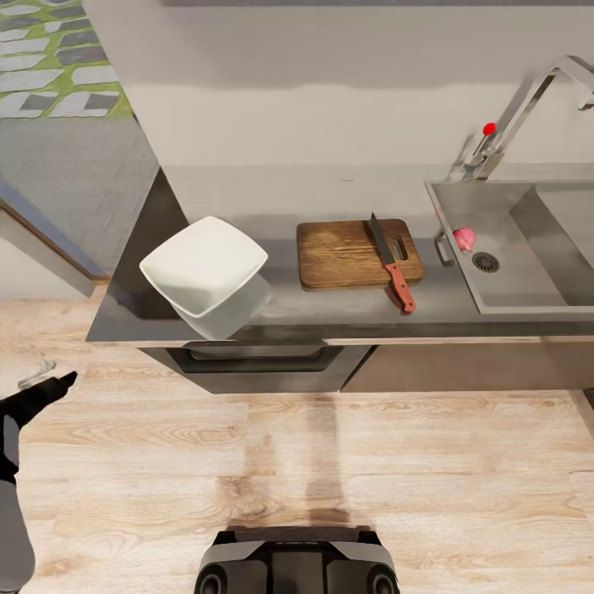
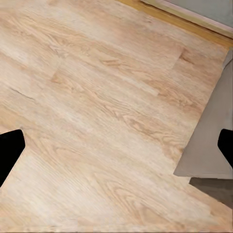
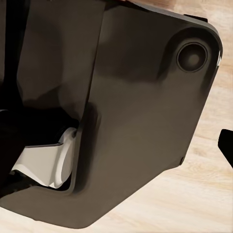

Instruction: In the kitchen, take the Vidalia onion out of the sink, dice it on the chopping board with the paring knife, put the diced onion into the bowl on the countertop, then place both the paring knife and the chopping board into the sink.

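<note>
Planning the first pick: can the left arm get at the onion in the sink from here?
Probably not: the left gripper hangs low over the floor, far from the onion in the sink; the robot stands back from the countertop.

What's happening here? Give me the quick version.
Nothing is being handled yet. The robot stands on the wood floor facing the countertop, its left claw hanging low, empty, away from it. The knife lies across the chopping board, the white bowl sits left of them, and the onion is in the sink.

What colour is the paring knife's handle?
Red, seen best in the head view: the paring knife lies across the chopping board.
</note>
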`<state>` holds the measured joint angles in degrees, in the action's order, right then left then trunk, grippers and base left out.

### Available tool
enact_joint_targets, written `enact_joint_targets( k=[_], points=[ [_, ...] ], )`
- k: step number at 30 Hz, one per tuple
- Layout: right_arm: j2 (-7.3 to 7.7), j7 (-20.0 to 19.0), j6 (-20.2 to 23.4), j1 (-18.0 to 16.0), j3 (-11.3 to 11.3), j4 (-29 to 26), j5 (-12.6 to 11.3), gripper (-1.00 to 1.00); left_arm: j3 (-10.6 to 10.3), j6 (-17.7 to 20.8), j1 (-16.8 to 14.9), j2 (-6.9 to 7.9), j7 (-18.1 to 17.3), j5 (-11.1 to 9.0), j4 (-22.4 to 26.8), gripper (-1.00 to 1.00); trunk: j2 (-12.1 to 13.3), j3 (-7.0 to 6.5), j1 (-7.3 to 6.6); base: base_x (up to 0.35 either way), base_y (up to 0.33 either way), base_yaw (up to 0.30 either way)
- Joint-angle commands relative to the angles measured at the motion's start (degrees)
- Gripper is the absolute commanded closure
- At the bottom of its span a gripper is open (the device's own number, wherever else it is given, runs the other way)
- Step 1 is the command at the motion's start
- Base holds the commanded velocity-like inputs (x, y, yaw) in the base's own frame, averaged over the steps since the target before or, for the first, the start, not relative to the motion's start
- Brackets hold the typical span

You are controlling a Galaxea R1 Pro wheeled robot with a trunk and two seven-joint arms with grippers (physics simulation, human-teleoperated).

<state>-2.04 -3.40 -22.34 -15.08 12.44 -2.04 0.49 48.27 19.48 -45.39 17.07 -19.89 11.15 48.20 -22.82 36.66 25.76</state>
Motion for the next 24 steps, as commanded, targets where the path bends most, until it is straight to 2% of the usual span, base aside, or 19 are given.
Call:
enact_joint_targets(
  k=[1,3,4,5,6,7,9,10,12,13,15,18,20,21,24],
  points=[
    [0.0,-0.1,-0.2,0.0,0.0,0.0,0.0,-1.0,0.4,-2.3,-0.1,-0.01,-0.7,1.6,-2.9,-1.0,-0.1,0.06,0.03,0.0,0.0,0.0],
    [0.01,-0.1,-0.9,0.0,0.0,0.0,0.0,-1.0,0.6,-11.7,0.0,0.09,-0.9,4.4,-14.4,-1.0,-0.1,0.06,0.03,0.0,0.0,0.0],
    [0.0,-0.1,-2.6,0.0,-0.1,-0.1,0.0,-1.0,0.7,-19.8,0.1,0.42,-0.6,5.7,-26.4,-1.0,-0.1,0.06,0.03,0.0,0.0,0.0],
    [0.07,0.0,-3.5,0.0,-0.1,-0.1,0.0,-1.0,0.7,-23.8,0.1,0.61,0.0,6.1,-32.2,-1.0,-0.1,0.06,0.03,0.0,0.0,0.0],
    [0.28,0.2,-4.1,0.0,-0.1,-0.3,0.1,-1.0,0.7,-28.1,0.2,0.73,0.9,6.3,-37.6,-1.0,-0.1,0.06,0.03,0.0,0.0,0.0],
    [0.38,0.4,-4.4,0.0,-0.1,-0.5,0.0,-1.0,0.7,-30.4,0.3,0.78,1.5,6.4,-40.2,-1.0,-0.1,0.06,0.03,0.0,0.0,0.0],
    [0.72,1.8,-4.9,0.0,-0.1,-2.0,0.0,-1.0,0.5,-40.5,0.7,0.47,4.4,6.8,-47.8,-1.0,-0.1,0.06,0.03,0.0,0.0,0.0],
    [0.77,2.3,-5.0,0.0,-0.1,-2.5,0.0,-1.0,0.5,-42.8,0.9,0.15,5.0,6.9,-48.8,-1.0,-0.1,0.06,0.03,0.0,0.0,0.0],
    [0.9,4.6,-5.0,0.0,-0.1,-4.5,0.0,-1.0,0.5,-48.8,2.9,-1.63,6.4,7.4,-51.2,-1.0,-0.1,0.06,0.03,0.0,0.0,0.0],
    [0.95,6.7,-5.0,0.0,-0.2,-5.8,0.0,-1.0,0.4,-51.6,5.7,-3.28,7.0,7.7,-52.2,-1.0,-0.1,0.06,0.03,0.0,0.0,0.0],
    [0.97,7.8,-4.8,0.0,-0.3,-6.6,0.0,-1.0,0.4,-54.2,8.7,-4.96,7.3,7.8,-52.6,-1.0,-0.1,0.06,0.03,0.0,0.0,0.0],
    [0.98,8.4,-4.3,0.0,-0.3,-7.5,0.0,-1.0,0.4,-58.8,11.7,-6.73,7.3,7.8,-52.7,-1.0,-0.1,0.06,0.03,0.0,0.0,0.0],
    [0.98,8.8,-2.4,0.0,-0.3,-8.9,0.0,-1.0,0.4,-64.8,15.0,-8.76,7.4,7.8,-52.8,-1.0,-0.1,0.06,0.03,0.0,0.0,0.0],
    [0.98,9.0,0.7,0.0,-0.4,-11.3,0.0,-1.0,0.4,-70.0,18.5,-10.51,7.4,7.8,-52.8,-1.0,-0.1,0.06,0.03,0.0,0.0,0.0],
    [0.98,9.1,3.4,0.0,-0.4,-14.4,-0.1,-1.0,0.4,-76.4,22.0,-12.23,7.4,7.9,-52.9,-1.0,-0.1,0.06,0.03,0.0,0.0,0.0]
  ],
)
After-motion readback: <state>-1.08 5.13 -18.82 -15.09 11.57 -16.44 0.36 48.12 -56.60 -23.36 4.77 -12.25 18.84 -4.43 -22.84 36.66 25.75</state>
